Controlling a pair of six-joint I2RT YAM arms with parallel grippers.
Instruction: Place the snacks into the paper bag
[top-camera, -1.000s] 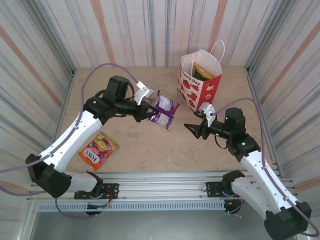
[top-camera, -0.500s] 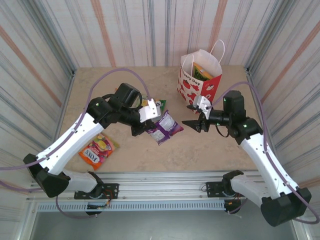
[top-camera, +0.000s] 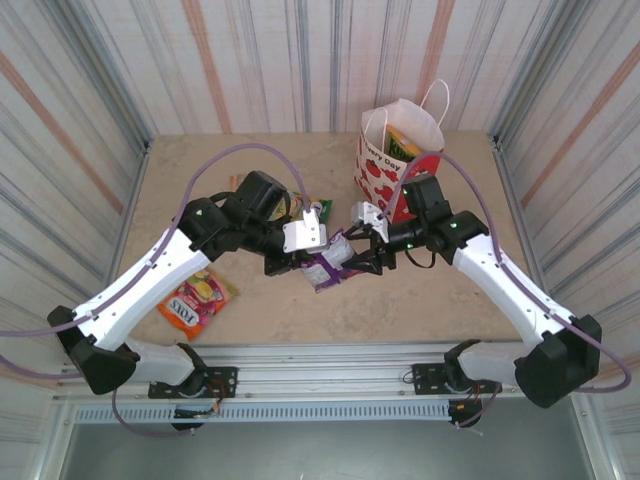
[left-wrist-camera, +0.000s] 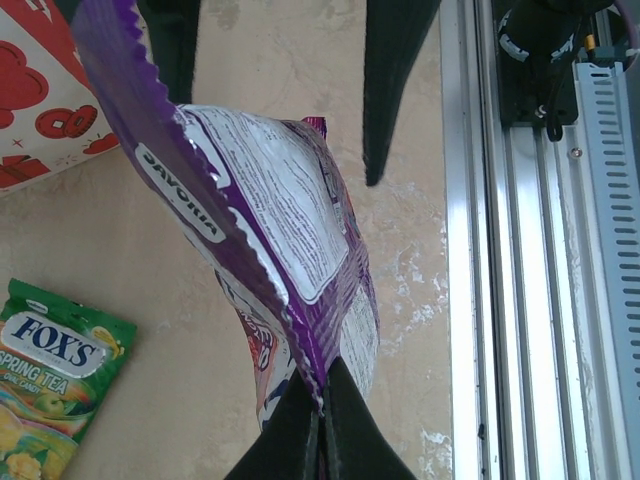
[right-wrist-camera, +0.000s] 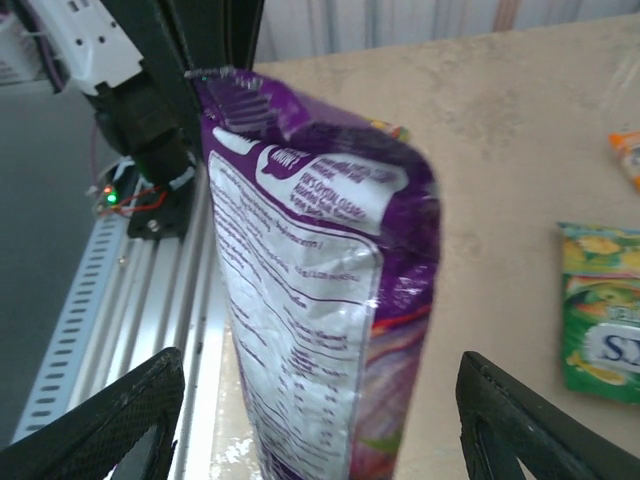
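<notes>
A purple snack packet (top-camera: 328, 268) hangs in the air over the middle of the table, and my left gripper (top-camera: 305, 262) is shut on its crimped edge (left-wrist-camera: 318, 385). My right gripper (top-camera: 357, 264) has come in from the right and stands open, with one finger (right-wrist-camera: 110, 420) on each side of the packet (right-wrist-camera: 320, 290) and clear of it. The white and red paper bag (top-camera: 400, 165) stands upright at the back right, a green-yellow packet showing in its mouth. An orange Fox's packet (top-camera: 195, 300) lies at the front left. A green Fox's packet (left-wrist-camera: 50, 370) lies under my left arm.
An aluminium rail (top-camera: 320, 380) runs along the table's near edge. Corrugated walls close in the table on three sides. The bag's rope handle (top-camera: 436, 95) sticks up at its far side.
My left arm carried the purple packet down toward the table's middle. My right arm swung left from beside the bag until its open fingers straddled the packet.
</notes>
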